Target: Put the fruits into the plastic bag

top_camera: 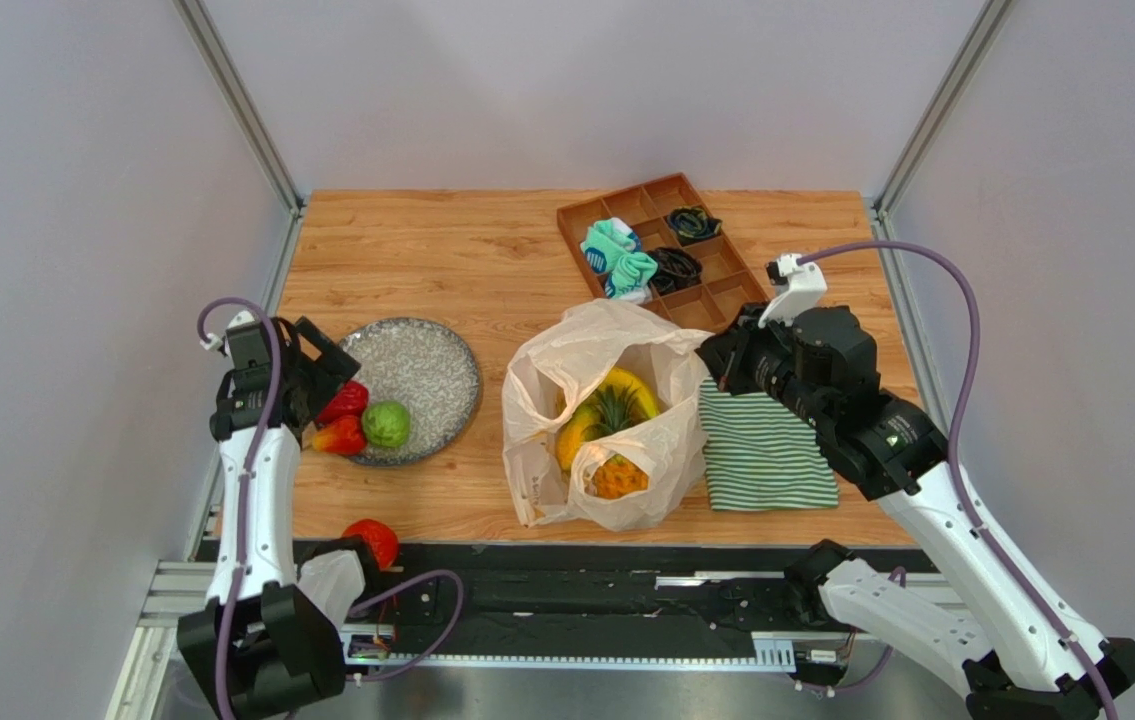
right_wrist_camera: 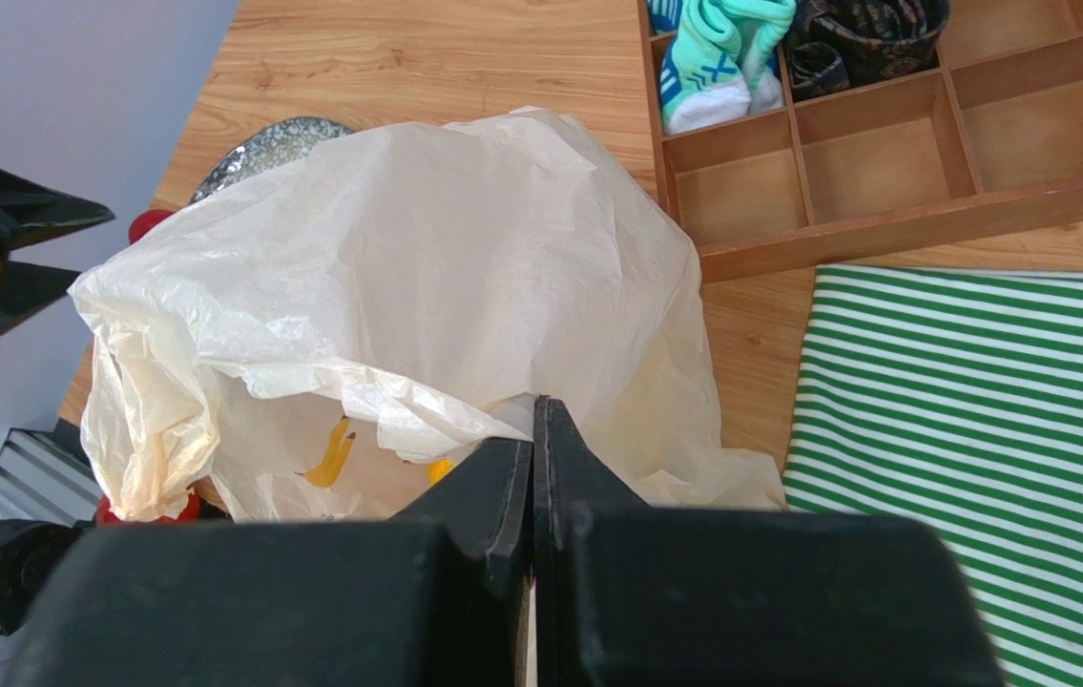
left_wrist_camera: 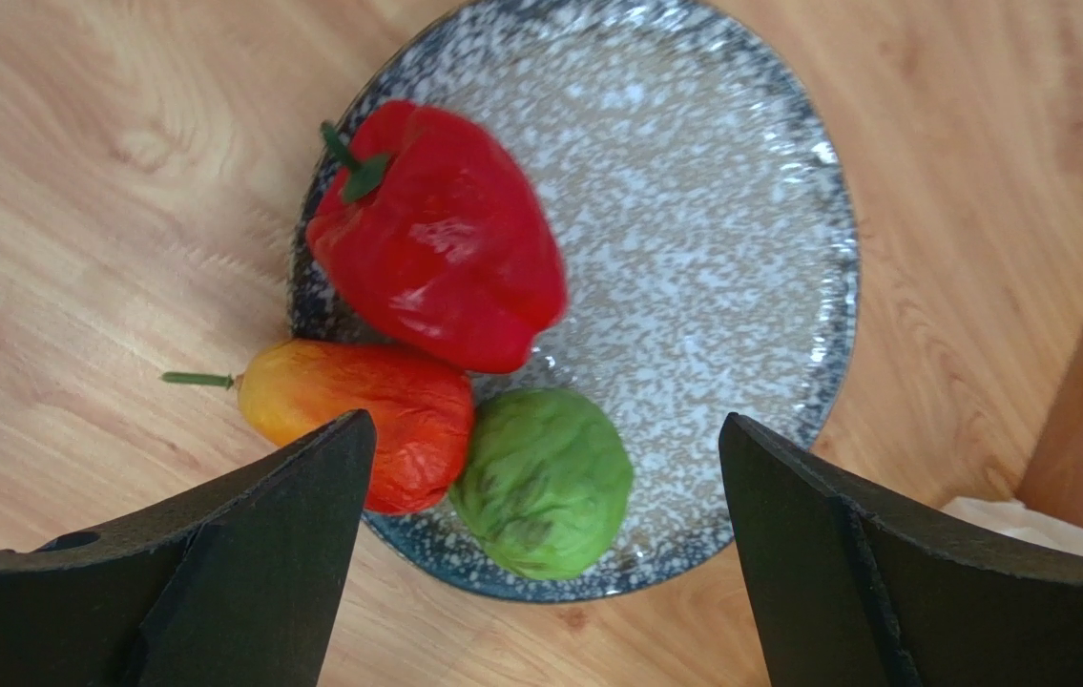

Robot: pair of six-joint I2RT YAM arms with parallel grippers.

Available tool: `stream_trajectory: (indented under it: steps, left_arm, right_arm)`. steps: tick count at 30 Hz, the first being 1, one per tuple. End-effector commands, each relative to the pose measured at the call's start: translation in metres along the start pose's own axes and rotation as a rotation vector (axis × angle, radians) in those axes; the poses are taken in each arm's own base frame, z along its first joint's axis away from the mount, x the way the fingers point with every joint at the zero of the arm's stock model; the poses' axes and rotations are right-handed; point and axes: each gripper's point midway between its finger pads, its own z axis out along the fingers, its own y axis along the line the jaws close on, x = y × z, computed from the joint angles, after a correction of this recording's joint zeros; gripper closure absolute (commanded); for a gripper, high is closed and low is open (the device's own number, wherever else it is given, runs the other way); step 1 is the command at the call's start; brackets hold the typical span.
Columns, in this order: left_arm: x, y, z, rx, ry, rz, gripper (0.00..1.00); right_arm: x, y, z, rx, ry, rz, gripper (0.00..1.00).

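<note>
**Left jaws wide over the plate, right jaws shut on the bag rim**

The left gripper [left_wrist_camera: 544, 430] hangs spread wide above the left rim of a speckled plate [left_wrist_camera: 733, 186], one finger to each side of the fruits there. Three fruits lie on that plate, bunched at its left side: a red pepper-shaped fruit [left_wrist_camera: 439, 236] with a green stem, an orange-red fruit [left_wrist_camera: 361, 408] touching it, and a green fruit [left_wrist_camera: 540, 480] pressed against the orange-red one.

The right gripper [right_wrist_camera: 534, 430] is closed tight, with the thin rim of the plastic bag [right_wrist_camera: 404, 272] pinched at its tips. The bag sits mid-table with its mouth open upward. Inside it lie a pineapple [top_camera: 618, 473] and a banana [top_camera: 638, 395] (the rest of its contents are hidden by the crinkled film).

Another red fruit [top_camera: 372, 540] rests at the near table edge, beside the left arm. A green-and-white striped cloth [right_wrist_camera: 963, 415] lies just right of the bag, and beyond it stands a wooden divided tray [right_wrist_camera: 905, 158] holding teal socks [right_wrist_camera: 712, 57].
</note>
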Motion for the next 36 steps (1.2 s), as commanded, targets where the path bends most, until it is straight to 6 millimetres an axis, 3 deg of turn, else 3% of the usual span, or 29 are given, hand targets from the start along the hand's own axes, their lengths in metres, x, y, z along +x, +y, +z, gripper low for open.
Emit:
stream_trajectory:
  steps: [1,16,24,36]
  left_arm:
    - [-0.001,0.006,0.017,-0.020,0.023,-0.072,0.01]
    - [-0.004,0.027,0.065,-0.111,0.083,-0.087,0.01]
    - [-0.014,0.024,0.084,-0.111,0.094,-0.092,0.04]
    - [-0.008,0.023,0.111,-0.110,0.165,-0.091,0.13]
  right_arm:
    - [-0.011,0.012,-0.002,-0.066,-0.053,-0.008,1.00]
    - [-0.004,0.014,-0.005,-0.100,-0.041,-0.028,1.00]
    - [-0.001,0.013,-0.005,-0.096,-0.036,-0.031,1.00]
    - [0.001,0.013,-0.003,-0.098,-0.028,-0.026,1.00]
